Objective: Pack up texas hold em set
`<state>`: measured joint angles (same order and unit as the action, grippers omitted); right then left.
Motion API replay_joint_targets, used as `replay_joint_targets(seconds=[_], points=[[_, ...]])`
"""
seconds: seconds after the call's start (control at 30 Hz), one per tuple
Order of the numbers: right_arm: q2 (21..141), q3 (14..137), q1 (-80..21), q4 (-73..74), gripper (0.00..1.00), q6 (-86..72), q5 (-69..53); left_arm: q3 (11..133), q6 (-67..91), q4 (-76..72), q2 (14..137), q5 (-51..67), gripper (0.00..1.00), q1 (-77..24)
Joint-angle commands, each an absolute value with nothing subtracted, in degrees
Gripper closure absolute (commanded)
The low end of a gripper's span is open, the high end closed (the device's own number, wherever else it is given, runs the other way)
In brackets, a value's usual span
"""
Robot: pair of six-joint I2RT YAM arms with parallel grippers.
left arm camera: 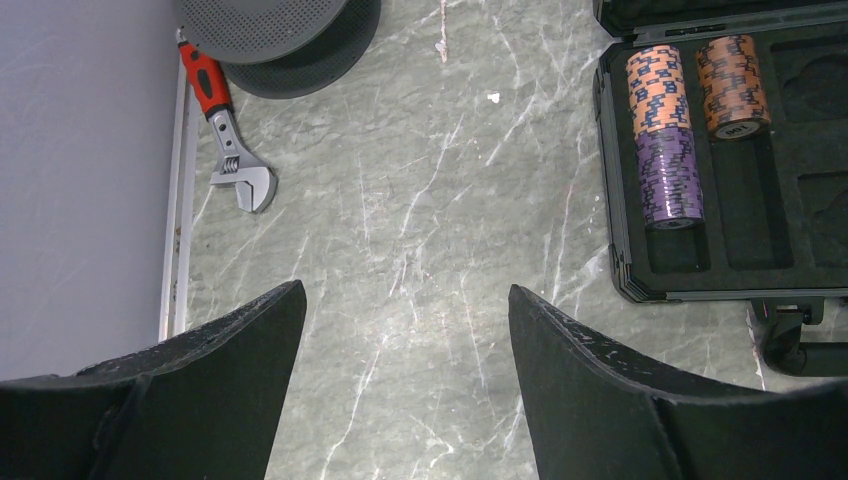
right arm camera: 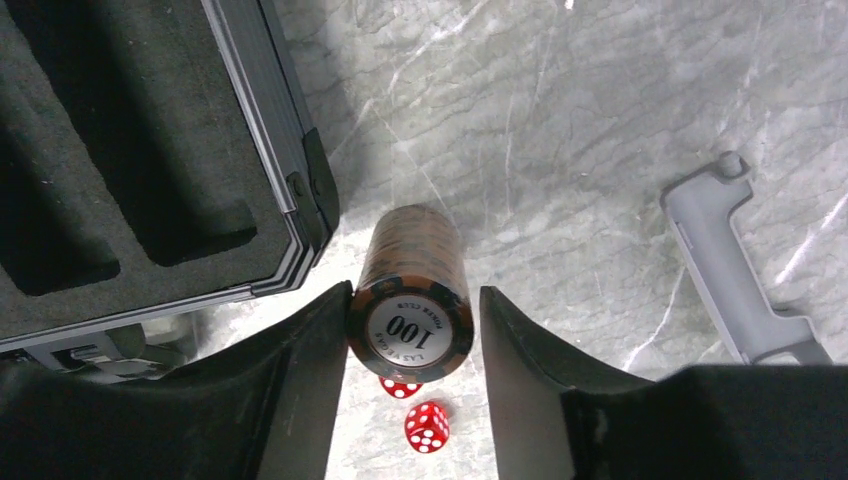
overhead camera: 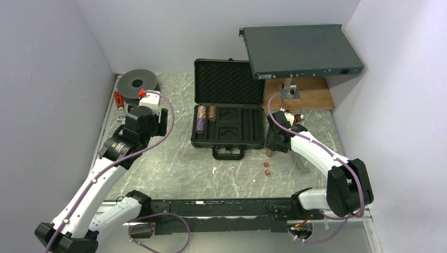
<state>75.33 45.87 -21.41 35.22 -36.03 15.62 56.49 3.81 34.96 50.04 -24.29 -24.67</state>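
Far left, at the back, you've got the dark round spool (overhead camera: 138, 83), w/ a red-handled adjustable wrench (left arm camera: 225, 135) lying just in front of it by the wall. Your L gripper (left arm camera: 405, 300) hangs over bare marble, fingers spread wide, nothing btwn them.

Centre: the black briefcase (overhead camera: 227, 81) lies open, foam lid up at the back, handle (overhead camera: 227, 153) toward you. In the tray's leftmost slot a brown chip stack (left arm camera: 660, 90) lies end to end w/ a purple chip stack (left arm camera: 668, 180). A 2nd brown stack (left arm camera: 732, 85) sits in the next slot. Two red dice (overhead camera: 266, 165) lie on the table right of the handle.

Your R gripper (right arm camera: 415, 290) is just off the case's front right corner, fingers flanking a brown "100" stack (right arm camera: 410, 325). One finger touches it and the other looks a hair off, so can't tell if it's pinched. The grey rack box (overhead camera: 300, 50) is back right.
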Motion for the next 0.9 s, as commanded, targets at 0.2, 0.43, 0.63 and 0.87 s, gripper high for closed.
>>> replay_joint_targets(seconds=[0.2, 0.43, 0.63, 0.87], points=[[75.1, 45.3, -21.0, 32.3, 0.71, -33.8, 12.0, 56.6, 3.3, 33.4, 49.5, -24.9, 0.20, -24.3], [71.7, 47.8, -21.1, 34.8, 0.96, -32.3, 12.5, 56.5, 2.9, 33.2, 48.9, -24.1, 0.20, -24.3], [69.1, 51.4, -21.9, 38.5, 1.00, -31.7, 13.9, 56.3, 2.7, 32.7, 48.2, -22.8, 0.20, -24.3], [67.3, 56.2, -27.3, 41.6, 1.00, -30.7, 17.8, 56.3, 2.4, 32.5, 47.4, -20.9, 0.21, -24.3]])
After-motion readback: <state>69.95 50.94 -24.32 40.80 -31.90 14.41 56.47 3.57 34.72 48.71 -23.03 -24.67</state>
